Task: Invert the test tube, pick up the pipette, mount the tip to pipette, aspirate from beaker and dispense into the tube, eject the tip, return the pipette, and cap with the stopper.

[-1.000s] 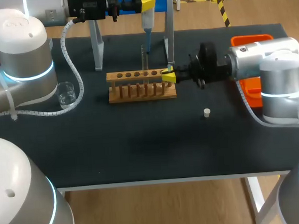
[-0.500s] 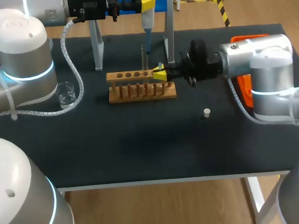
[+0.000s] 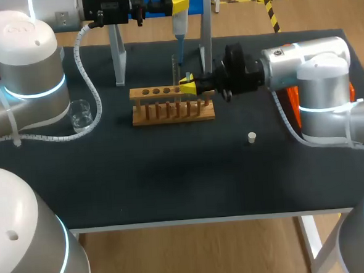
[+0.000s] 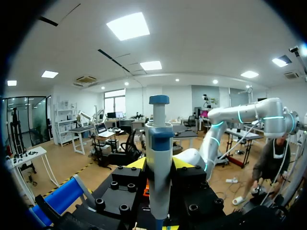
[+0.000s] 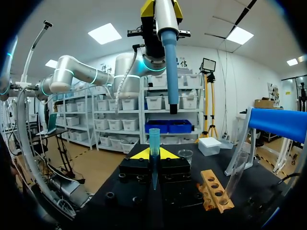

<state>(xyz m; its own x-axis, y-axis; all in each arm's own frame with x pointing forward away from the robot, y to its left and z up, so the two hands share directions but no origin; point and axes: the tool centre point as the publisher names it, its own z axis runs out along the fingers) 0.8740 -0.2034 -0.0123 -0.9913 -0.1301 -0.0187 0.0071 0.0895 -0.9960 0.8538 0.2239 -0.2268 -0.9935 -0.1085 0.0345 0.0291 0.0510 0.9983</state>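
Head view: the left arm comes in at the rear and holds one pipette upright above the table, next to the metal stand. The right gripper sits over the wooden rack, just beside the test tube and below the pipette. Its yellow tips are close together. This view shows a little of the tip between them.

Right wrist view shows it more clearly. A single blue-green pipette tip stands upright between the fingers, pinched from both sides, with its wide end up. The pipette's nozzle hangs directly above it with a clear gap, so the tip is not yet mounted.

Left wrist view: the left gripper is clamped on the pipette body, a yellow finger on either side, with the plunger knob on top. Part of the table is seen from here, but the tip is not.

Count:
- One pipette.
- One tip.
- One test tube, standing in the rack.
- One rack with a single row of holes.
- One glass beaker, well left of the rack.
- One white stopper, lying loose on the table to the right and in front of the rack, apart from everything.
- Two grippers, both gripping.
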